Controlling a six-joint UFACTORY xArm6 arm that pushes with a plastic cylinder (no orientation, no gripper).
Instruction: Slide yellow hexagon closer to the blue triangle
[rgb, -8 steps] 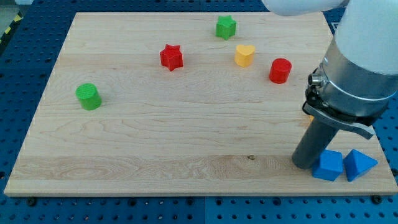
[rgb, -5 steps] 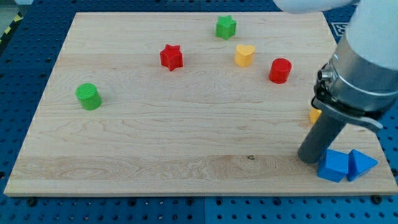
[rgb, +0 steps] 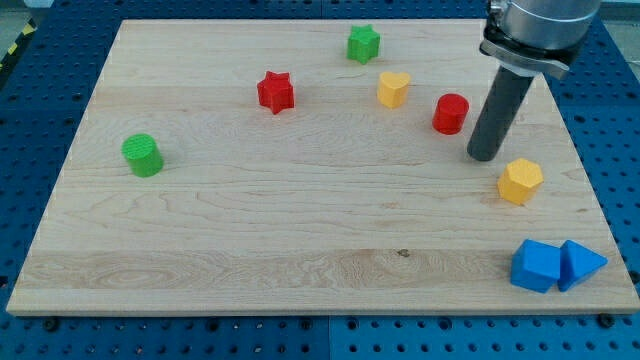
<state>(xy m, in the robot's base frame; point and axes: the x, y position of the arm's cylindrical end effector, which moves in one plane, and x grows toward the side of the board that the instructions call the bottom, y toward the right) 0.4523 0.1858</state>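
The yellow hexagon (rgb: 520, 181) lies near the board's right edge. The blue triangle (rgb: 582, 264) sits at the bottom right corner, touching a blue cube (rgb: 534, 265) on its left. My tip (rgb: 484, 155) rests on the board just up and left of the yellow hexagon, a small gap apart, and right of and below the red cylinder (rgb: 451, 113). The hexagon is well above the blue triangle.
A yellow heart (rgb: 393, 88), a green star (rgb: 363, 43) and a red star (rgb: 275, 91) lie toward the top middle. A green cylinder (rgb: 142, 155) stands at the left. The wooden board (rgb: 250, 220) ends close to the right of the hexagon.
My tip has moved from beside the blue cube up toward the view's top, to just above-left of the yellow hexagon, which the arm no longer hides. The blue cube shifted slightly right against the triangle.
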